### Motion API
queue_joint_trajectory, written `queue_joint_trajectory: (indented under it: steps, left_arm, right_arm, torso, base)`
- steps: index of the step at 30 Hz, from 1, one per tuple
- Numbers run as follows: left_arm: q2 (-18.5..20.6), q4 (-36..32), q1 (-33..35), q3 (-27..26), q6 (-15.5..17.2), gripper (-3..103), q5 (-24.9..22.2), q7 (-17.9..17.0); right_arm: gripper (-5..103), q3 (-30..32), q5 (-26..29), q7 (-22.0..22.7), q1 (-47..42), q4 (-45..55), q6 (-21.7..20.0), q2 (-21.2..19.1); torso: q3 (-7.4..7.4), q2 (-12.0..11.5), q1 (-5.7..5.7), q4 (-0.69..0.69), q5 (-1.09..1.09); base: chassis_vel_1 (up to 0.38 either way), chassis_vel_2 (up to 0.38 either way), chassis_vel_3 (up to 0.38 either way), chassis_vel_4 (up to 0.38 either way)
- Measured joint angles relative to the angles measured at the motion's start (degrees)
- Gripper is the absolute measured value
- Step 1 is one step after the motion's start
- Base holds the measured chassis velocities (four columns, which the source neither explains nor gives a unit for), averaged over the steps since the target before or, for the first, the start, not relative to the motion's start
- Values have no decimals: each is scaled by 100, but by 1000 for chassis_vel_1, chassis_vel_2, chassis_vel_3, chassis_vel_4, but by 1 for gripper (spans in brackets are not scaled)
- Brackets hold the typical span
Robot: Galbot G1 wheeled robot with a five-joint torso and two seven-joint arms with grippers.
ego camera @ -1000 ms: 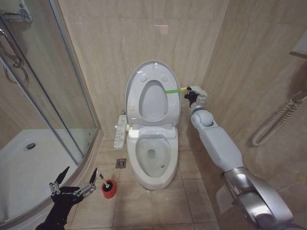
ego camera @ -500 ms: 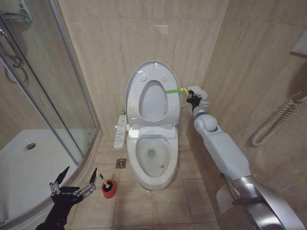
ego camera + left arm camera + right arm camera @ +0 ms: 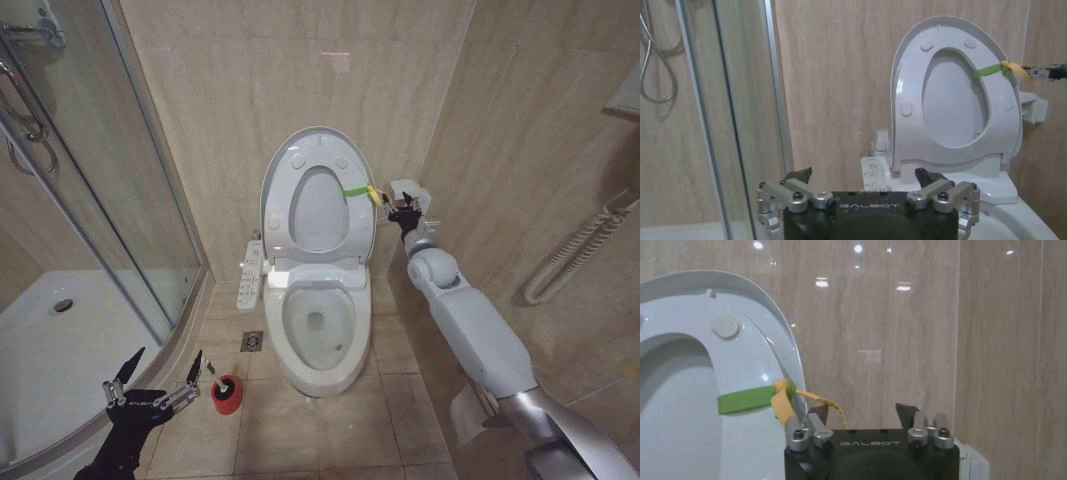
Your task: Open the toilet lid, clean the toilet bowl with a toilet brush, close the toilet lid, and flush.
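Right pincer [image 3: 398, 208] hangs spread just beside the raised toilet lid [image 3: 283, 165], its tips next to the loose yellow tail of the green-yellow band [image 3: 360, 190] looped round the lid's rim; in the right wrist view the open jaws stand clear of the strap and grip nothing. Lid and seat ring [image 3: 300, 240] both lean upright against the tiled wall behind the toilet, so the opening step looks done. Brushing, closing and flushing all appear still to come.

Below the lid, the toilet bowl [image 3: 318, 362] stands uncovered, a pool of water at its bottom and a small brownish mark on the inner wall toward the near right. Nothing else can be made out inside it.

On the floor to the near left of the bowl, the toilet brush [image 3: 213, 372] sits in its short red holder cup [image 3: 227, 394], the stub of handle poking up and untouched. Left pincer [image 3: 157, 381] hovers spread just beside that cup, on the side away from the bowl, holding nothing.

Farther from the toilet, a white control panel [image 3: 249, 272] hangs off the bowl's left flank, a floor drain [image 3: 252, 341] lies just beside its base, and the glass shower enclosure [image 3: 100, 200] with its curved white tray fills the left corner.
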Motion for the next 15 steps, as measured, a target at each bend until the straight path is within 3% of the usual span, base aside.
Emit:
queue_joint_trajectory:
  steps: [3, 4, 10, 11, 15]
  left_arm:
    - [0, 0, 0, 0, 0, 100, 0, 0]
    - [0, 0, 0, 0, 0, 100, 0, 0]
    - [0, 0, 0, 0, 0, 100, 0, 0]
    - [0, 0, 0, 0, 0, 100, 0, 0]
    - [0, 0, 0, 0, 0, 100, 0, 0]
  right_arm:
    - [54, 28, 11, -2, -72, 99, -26, -50]
    - [82, 36, 14, -6, -108, 146, -38, -79]
    - [82, 122, 33, -50, -294, 404, -63, -253]
    - [100, 140, 39, -64, -340, 459, -64, -289]
    - [100, 205, 66, -97, -465, 622, -78, -379]
  torso:
    - [0, 0, 0, 1, 1]
    - [0, 0, 0, 1, 0]
    - [0, 0, 0, 0, 0]
    - [0, 0, 0, 1, 0]
    - [0, 0, 0, 0, 1]
  base:
    - [0, 0, 0, 0]
    - [0, 0, 0, 0]
    - [0, 0, 0, 0]
    - [0, 0, 0, 0]
    - [0, 0, 0, 0]
